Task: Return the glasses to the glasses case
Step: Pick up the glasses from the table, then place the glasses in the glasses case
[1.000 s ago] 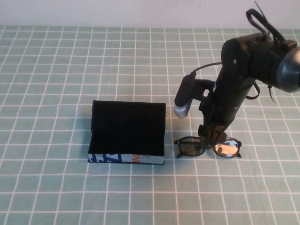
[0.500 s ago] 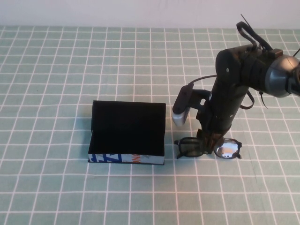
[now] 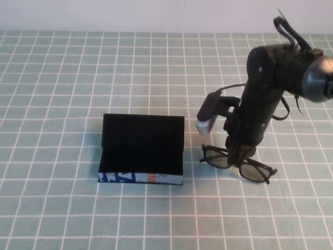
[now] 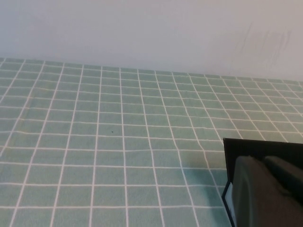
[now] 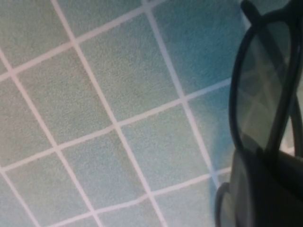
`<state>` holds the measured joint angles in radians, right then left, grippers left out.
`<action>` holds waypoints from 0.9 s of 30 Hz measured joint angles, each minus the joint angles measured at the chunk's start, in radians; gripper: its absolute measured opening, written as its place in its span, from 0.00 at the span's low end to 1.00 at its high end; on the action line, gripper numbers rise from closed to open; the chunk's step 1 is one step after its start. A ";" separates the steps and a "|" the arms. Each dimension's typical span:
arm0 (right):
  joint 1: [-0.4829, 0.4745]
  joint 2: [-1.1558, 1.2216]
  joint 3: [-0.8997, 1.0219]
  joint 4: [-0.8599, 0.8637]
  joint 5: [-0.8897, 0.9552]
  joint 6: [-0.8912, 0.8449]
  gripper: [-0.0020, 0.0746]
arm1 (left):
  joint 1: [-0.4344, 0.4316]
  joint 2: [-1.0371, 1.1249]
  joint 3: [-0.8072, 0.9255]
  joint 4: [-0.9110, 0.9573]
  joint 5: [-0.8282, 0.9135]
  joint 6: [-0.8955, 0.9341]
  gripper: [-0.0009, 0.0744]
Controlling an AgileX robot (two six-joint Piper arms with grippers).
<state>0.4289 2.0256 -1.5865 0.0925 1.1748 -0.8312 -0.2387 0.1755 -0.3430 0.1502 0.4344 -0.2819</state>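
Observation:
The black glasses (image 3: pixel 256 174) hang tilted just above the green checked cloth, right of the glasses case (image 3: pixel 141 151). My right gripper (image 3: pixel 238 155) points straight down and is shut on the glasses at their bridge. In the right wrist view one dark lens (image 5: pixel 262 104) shows beside that gripper (image 5: pixel 272 189). The case stands open, its lid upright at the back and its light blue printed front (image 3: pixel 140 178) facing me. My left gripper (image 4: pixel 265 194) appears only in the left wrist view, with its fingers together and holding nothing, high above the table.
Green checked cloth (image 3: pixel 62 104) covers the whole table. A pale wall (image 4: pixel 142 28) runs along the far edge. The right arm's grey camera housing (image 3: pixel 208 117) hangs between the case and the gripper.
My right gripper has shut on the glasses, which lay flat on the cloth before. They are now tilted and raised a little, with the right lens swung toward the front.

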 joint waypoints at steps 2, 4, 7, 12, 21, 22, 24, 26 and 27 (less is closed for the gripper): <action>0.000 0.002 -0.034 -0.002 0.022 0.000 0.04 | 0.000 0.000 0.000 0.000 0.001 0.000 0.01; 0.000 0.002 -0.085 -0.002 0.032 0.000 0.04 | 0.000 0.000 0.000 0.000 0.005 0.000 0.01; 0.000 0.002 -0.164 0.002 0.038 0.015 0.04 | 0.000 0.000 0.000 0.000 0.008 0.000 0.01; 0.000 -0.007 -0.276 0.013 0.045 0.068 0.04 | 0.000 0.000 0.000 0.000 0.020 0.000 0.01; 0.035 -0.042 -0.411 0.158 0.055 0.074 0.04 | 0.000 0.000 0.000 0.000 0.050 0.000 0.01; 0.052 -0.042 -0.416 0.158 0.057 0.074 0.04 | 0.000 0.000 0.000 0.000 0.050 0.000 0.01; 0.093 -0.042 -0.426 0.158 0.059 0.069 0.04 | 0.000 0.000 0.000 0.000 0.051 0.000 0.01; 0.133 -0.033 -0.437 0.154 0.064 0.057 0.04 | 0.000 0.000 0.000 0.000 0.051 0.000 0.01; 0.156 -0.027 -0.443 0.146 0.063 0.046 0.04 | 0.000 0.000 0.000 0.000 0.052 0.000 0.01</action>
<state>0.5852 1.9988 -2.0296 0.2388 1.2380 -0.7852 -0.2387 0.1755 -0.3430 0.1502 0.4868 -0.2819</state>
